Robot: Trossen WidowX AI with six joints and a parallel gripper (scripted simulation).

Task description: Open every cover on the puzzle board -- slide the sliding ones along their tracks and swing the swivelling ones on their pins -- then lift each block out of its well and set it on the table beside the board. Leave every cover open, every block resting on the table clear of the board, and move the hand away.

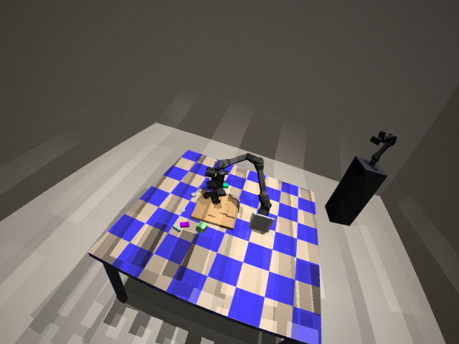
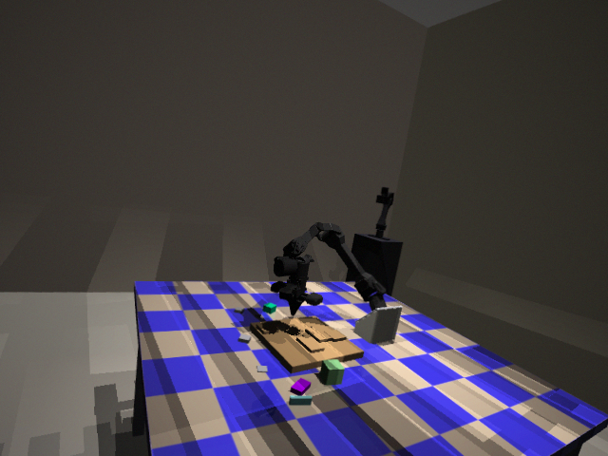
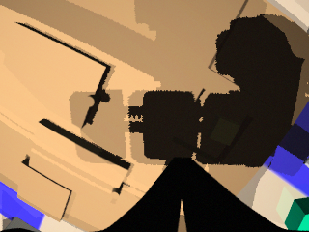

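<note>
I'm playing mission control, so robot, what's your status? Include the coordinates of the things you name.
Gripper (image 1: 217,201) (image 2: 294,313) (image 3: 181,165) shut, empty, above puzzle board (image 1: 207,218) (image 2: 290,360) (image 3: 29,72). Wells shadowed, contents unclear. Green block (image 1: 201,226) (image 2: 332,372) beside board.

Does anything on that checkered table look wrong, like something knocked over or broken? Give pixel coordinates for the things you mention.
Nothing stands out as broken or knocked over. The wooden board (image 1: 211,218) (image 2: 293,362) lies flat, and the green block (image 1: 201,226) (image 2: 332,372) and purple piece (image 1: 184,224) (image 2: 300,387) rest beside it, loosely scattered.

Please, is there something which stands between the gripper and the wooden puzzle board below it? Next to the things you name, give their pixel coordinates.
Nothing visible stands between them: the shut gripper (image 1: 216,202) (image 2: 293,313) (image 3: 181,165) hangs over the board (image 1: 211,219) (image 2: 290,360) (image 3: 34,72). The teal-green block (image 1: 225,185) (image 2: 269,308) (image 3: 299,215) lies beside the board, out of that gap. Heavy shadow hides some board detail.
</note>
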